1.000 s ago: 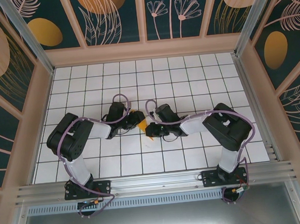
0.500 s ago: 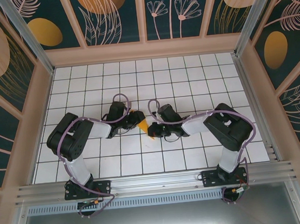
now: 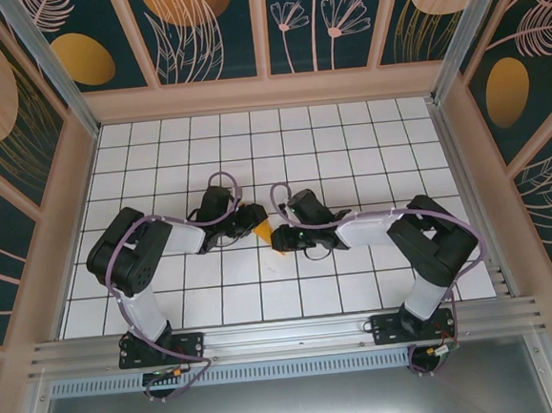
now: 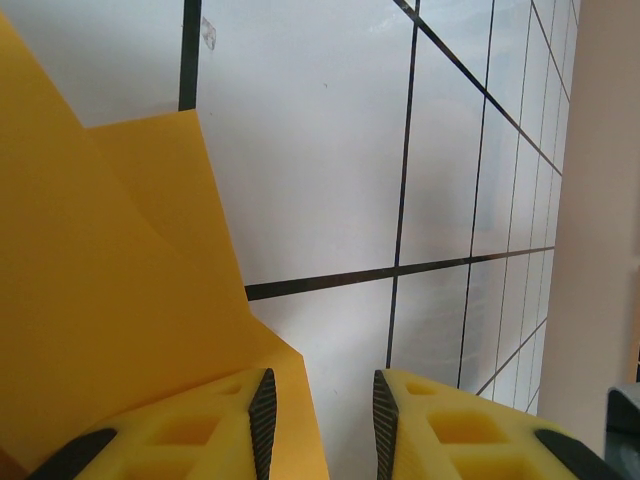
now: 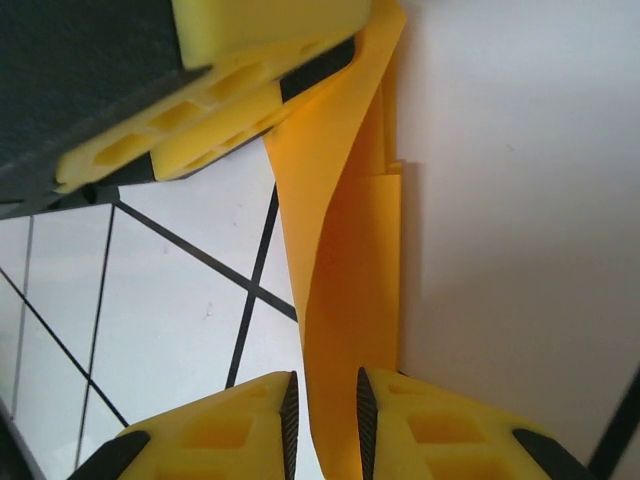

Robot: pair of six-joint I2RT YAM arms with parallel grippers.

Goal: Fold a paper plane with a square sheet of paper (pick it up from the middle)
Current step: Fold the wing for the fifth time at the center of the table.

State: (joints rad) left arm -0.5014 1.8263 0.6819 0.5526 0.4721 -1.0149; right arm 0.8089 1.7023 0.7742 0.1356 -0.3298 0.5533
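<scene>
Two yellow fingers [image 4: 190,440] of the left jaws stand spread in the left wrist view. The one sheet of paper [image 4: 120,300] reaches into the gap along the inner pad of one finger. Bare white table [image 4: 320,150] shows between the paper and the other pad, so nothing is pinched there. The sheet is cut off by the left and bottom edges of that view. A stepped edge and a faint slanting crease show it is folded in layers, but I cannot tell how many.

The two fingers [image 5: 220,435] of the right jaws stand only a little apart, with the orange paper [image 5: 345,280] running up between their pads. Whether they press on it cannot be told. Further up, the paper curves toward a yellow left-arm finger [image 5: 200,110], and its upper end is hidden beside that finger.

From above, the left arm [image 3: 147,264] and the right arm [image 3: 422,243] bring their wrists together nose to nose and cover most of the sheet. A small orange wedge [image 3: 262,230] shows between them. It sits about midway between the table's [image 3: 348,153] left and right edges, a little nearer the near edge than the far one. Whether it lies flat on the tiles or is lifted cannot be made out.

In all: one sheet, two arms, four fingers.
</scene>
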